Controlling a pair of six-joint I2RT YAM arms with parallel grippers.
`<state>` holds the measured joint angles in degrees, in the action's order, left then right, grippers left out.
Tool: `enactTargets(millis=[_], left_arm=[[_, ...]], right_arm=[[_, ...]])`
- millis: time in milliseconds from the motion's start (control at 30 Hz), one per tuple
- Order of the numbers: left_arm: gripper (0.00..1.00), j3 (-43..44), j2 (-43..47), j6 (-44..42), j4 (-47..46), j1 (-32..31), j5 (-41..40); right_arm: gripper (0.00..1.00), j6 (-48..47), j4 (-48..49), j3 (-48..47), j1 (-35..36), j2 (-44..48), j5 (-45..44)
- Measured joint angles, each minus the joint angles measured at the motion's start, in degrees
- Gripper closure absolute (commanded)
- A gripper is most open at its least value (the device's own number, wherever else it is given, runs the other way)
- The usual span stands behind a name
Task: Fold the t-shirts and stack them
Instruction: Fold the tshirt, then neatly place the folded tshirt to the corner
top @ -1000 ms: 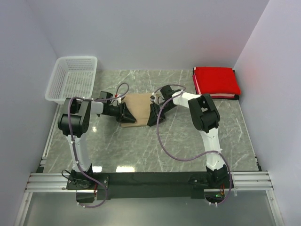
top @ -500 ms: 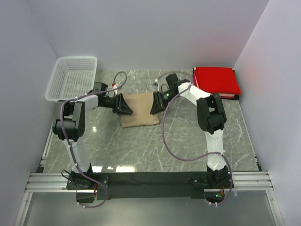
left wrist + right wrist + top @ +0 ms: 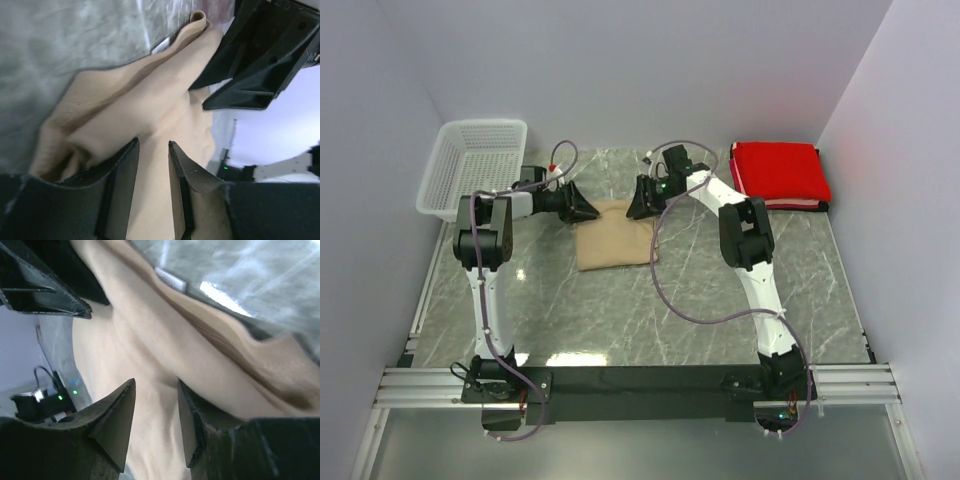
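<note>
The left gripper (image 3: 152,146) has its two fingers a little apart, with tan cloth seen through the narrow gap between them, so I judge that it is over the far left part of the tan shirt (image 3: 613,240) without holding it. The right gripper (image 3: 156,385) looks the same: a narrow gap with tan cloth seen through it, and I judge it is over the far right part without holding it. The two grippers face each other across the far edge of this shirt, near to each other but not touching. The tan shirt lies on the marble table (image 3: 720,320) around the middle, in a small rectangle of several layers, and its near part rests flat. This cloth is soft, light and limp. It will sag where nothing holds it, and the layers can slide over each other, so it is better to take hold at the corners of a folded edge, through all the layers together. I count two shirts, one tan and one red. The red shirt (image 3: 780,172) lies as a neat square in the far right corner, well apart from the tan one. There is one white basket (image 3: 475,165), at the far left.
</note>
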<state>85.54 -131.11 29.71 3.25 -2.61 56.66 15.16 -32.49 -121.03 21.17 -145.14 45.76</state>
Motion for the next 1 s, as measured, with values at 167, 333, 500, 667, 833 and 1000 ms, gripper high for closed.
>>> enactTargets(millis=[167, 333, 500, 667, 833, 1000], left_arm=[[0.58, 3.06, -1.07, -1.36, 3.54, 1.75, 1.64], [0.54, 4.90, 2.10, -9.86, 10.01, 1.92, 0.28], [0.51, -3.06, 17.73, -23.69, 14.53, -0.26, -5.81], [0.50, -17.97, 38.27, -38.23, 11.39, -12.15, -15.15], [0.51, -27.21, 41.81, -48.41, 4.70, -28.70, -24.06], [0.52, -28.96, 36.68, -54.25, 1.22, -36.65, -32.96]], right_arm=[[0.46, 1.99, 0.52, -0.85, -0.57, -0.07, -0.92], [0.38, 1.60, -0.02, 2.40, -0.50, 4.52, -3.32], [0.21, 1.20, -1.25, 13.44, -0.81, 19.10, -9.16], [0.16, -0.04, -1.79, 21.77, -2.84, 31.34, -11.72], [0.20, 1.16, -1.01, 30.82, -7.13, 32.24, -11.08], [0.21, 4.79, -0.94, 36.44, -10.10, 29.44, -10.38]])
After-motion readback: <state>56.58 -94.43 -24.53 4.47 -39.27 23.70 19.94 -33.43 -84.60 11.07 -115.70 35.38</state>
